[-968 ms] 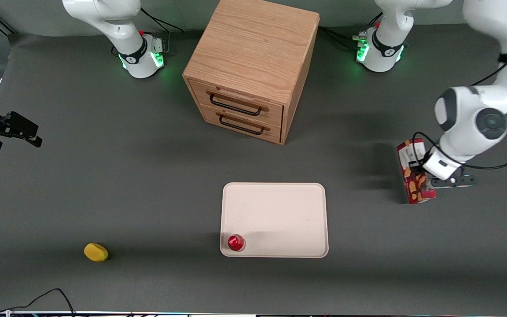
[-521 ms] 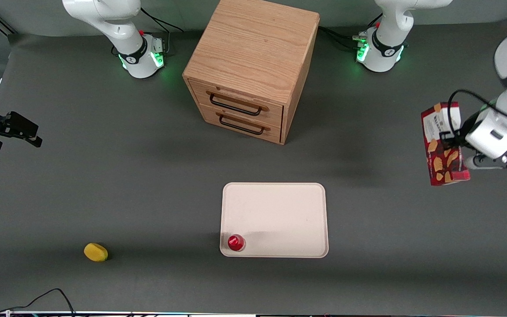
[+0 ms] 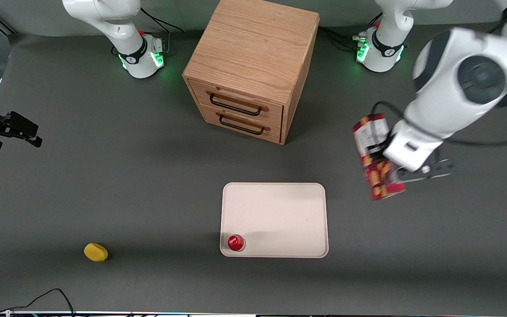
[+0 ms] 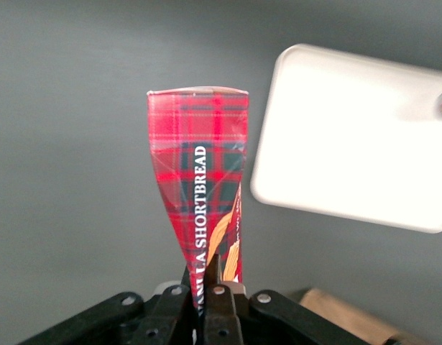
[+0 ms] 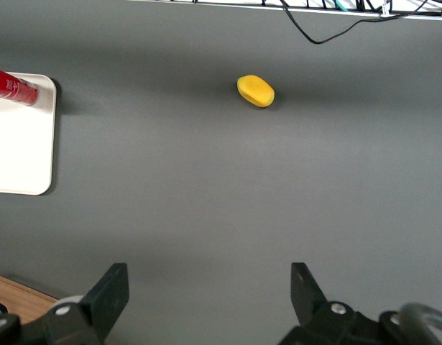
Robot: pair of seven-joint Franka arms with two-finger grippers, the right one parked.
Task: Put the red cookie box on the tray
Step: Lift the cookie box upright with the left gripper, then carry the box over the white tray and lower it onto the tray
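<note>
The red cookie box (image 3: 376,160) is a long dark red carton with a white label and tan cookie pictures. It hangs in the air, tilted, beside the tray toward the working arm's end of the table. My left gripper (image 3: 390,164) is shut on it. In the left wrist view the box (image 4: 204,188) shows red plaid with "SHORTBREAD" lettering, pinched between the gripper's (image 4: 210,284) fingers. The cream-pinkish tray (image 3: 280,207) lies flat on the table, nearer the front camera than the cabinet; it also shows in the left wrist view (image 4: 350,136) beside the box.
A small round red object (image 3: 236,242) stands on the tray's near corner. A wooden drawer cabinet (image 3: 253,66) stands at the back middle. A yellow object (image 3: 96,252) lies toward the parked arm's end, near the front edge.
The gripper lifted the box off the table, then carried it sideways toward the tray. The box now hangs closer to the tray and tilts more.
</note>
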